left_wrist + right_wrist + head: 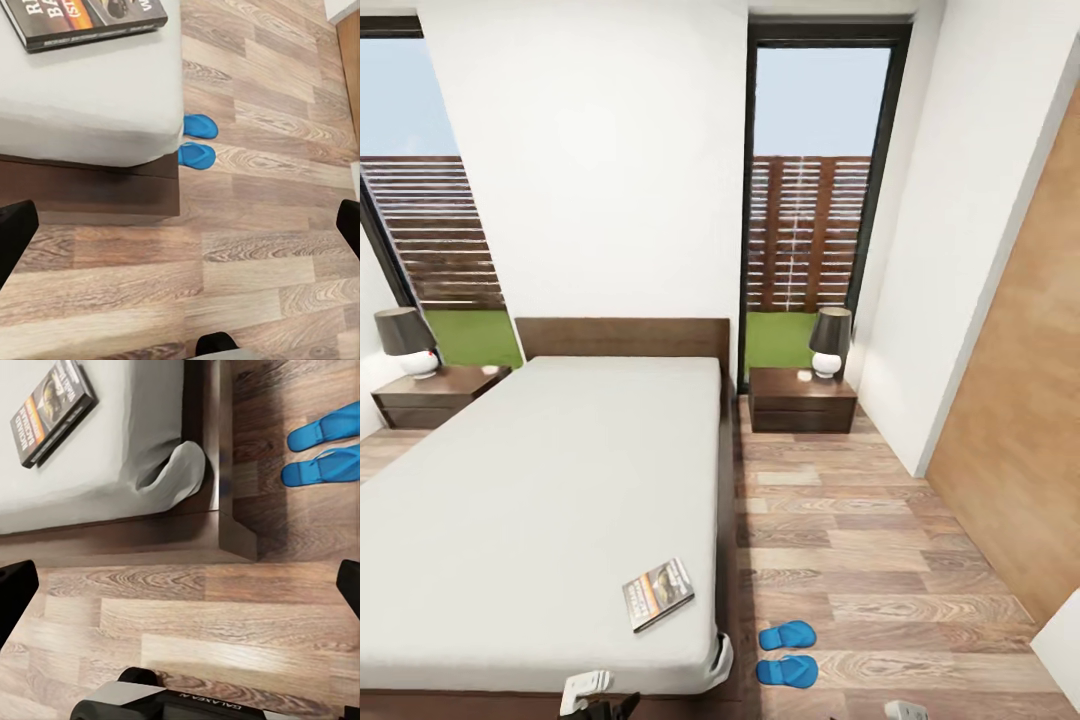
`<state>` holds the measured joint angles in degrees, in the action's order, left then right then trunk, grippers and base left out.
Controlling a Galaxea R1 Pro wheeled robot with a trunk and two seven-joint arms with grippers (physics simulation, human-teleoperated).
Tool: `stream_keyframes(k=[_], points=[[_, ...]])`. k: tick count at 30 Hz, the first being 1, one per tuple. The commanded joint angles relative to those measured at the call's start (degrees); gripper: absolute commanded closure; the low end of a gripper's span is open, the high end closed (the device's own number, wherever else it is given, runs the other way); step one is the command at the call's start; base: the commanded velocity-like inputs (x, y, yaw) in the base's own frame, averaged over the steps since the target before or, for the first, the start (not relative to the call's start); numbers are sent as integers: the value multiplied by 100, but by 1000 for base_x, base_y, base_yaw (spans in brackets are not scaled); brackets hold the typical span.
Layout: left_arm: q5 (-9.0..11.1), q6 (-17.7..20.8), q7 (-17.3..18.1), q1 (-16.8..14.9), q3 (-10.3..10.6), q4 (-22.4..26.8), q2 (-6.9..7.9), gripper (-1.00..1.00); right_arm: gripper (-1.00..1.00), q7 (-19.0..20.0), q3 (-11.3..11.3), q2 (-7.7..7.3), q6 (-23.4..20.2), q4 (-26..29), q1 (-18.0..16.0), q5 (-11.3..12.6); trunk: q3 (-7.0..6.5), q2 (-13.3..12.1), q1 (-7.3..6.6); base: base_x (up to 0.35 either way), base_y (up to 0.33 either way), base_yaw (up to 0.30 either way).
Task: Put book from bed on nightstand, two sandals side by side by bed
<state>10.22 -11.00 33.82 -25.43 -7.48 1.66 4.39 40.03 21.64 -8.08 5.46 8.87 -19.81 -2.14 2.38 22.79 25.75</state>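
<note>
Ahead of both open claws: book [658, 593] on bed [540, 480], sandals [787, 652] already paired; next, grab book w/ left.

The book [90, 21] lies on the bed [97, 97] near its corner; two blue sandals [198, 141] sit side by side on the wooden floor [255, 255] just beside that corner.

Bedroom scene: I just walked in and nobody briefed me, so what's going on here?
A wheeled two-armed robot stands at the foot of the large dark-framed bed and holds nothing. The thin dark paperback with an orange band lies near the mattress's foot corner, not yet on the small dark brown nightstand. The two bright blue flip-flop sandals already lie side by side on the wooden floor beside the bed. Both wrist views show open end effector fingers above the floor.
</note>
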Motion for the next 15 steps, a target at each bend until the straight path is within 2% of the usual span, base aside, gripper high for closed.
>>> stream_keyframes(k=[1,15], points=[[-11,-8,28,-6,-43,-8,1,-100,-100,21,24,-1,25,-8,-6,-23,13,13,4,0,0,-14],[-11,-8,28,-6,-43,-9,1,-100,-100,20,24,-2,25,-8,-5,-23,113,13,4,0,0,-2]])
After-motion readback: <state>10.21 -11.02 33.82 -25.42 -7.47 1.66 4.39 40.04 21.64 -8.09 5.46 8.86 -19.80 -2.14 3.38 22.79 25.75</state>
